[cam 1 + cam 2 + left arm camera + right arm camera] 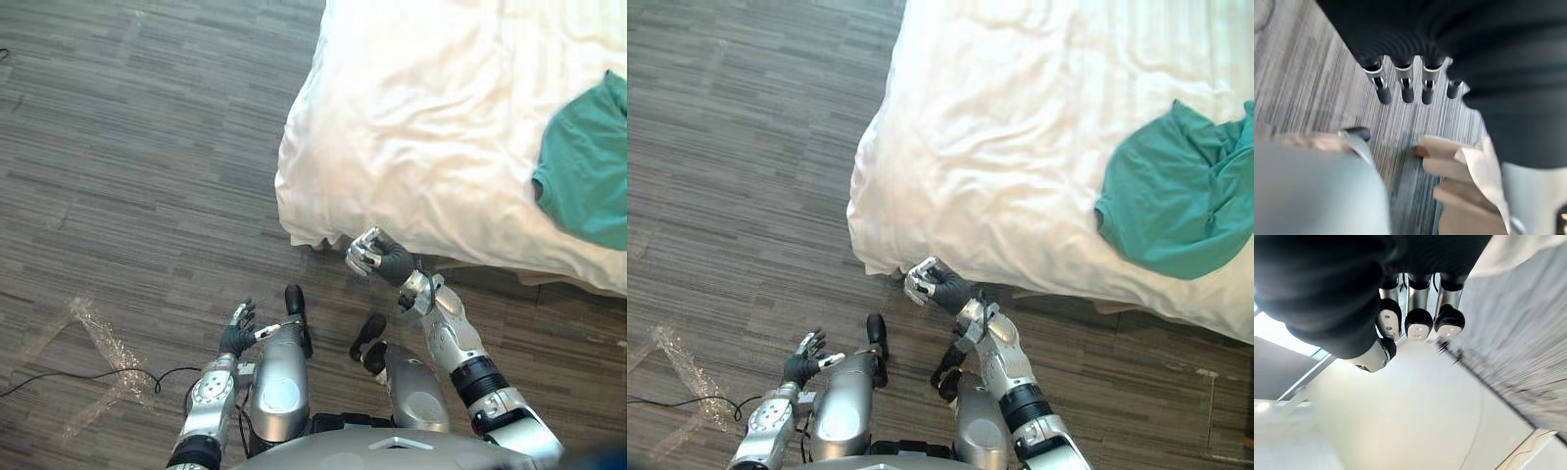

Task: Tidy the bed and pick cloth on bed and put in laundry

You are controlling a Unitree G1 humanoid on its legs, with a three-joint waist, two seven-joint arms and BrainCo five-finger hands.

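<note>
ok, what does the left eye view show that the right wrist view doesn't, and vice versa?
Left eye view, not the wrist view: the green cloth lying on the sheet, the left robot hand open above the floor, and clear plastic on the floor.
Right wrist view, not the eye view: the fingertips up close, curled, with nothing between them.
Both: the right robot hand at the sheet's corner, the white sheet and the grey floor.
</note>
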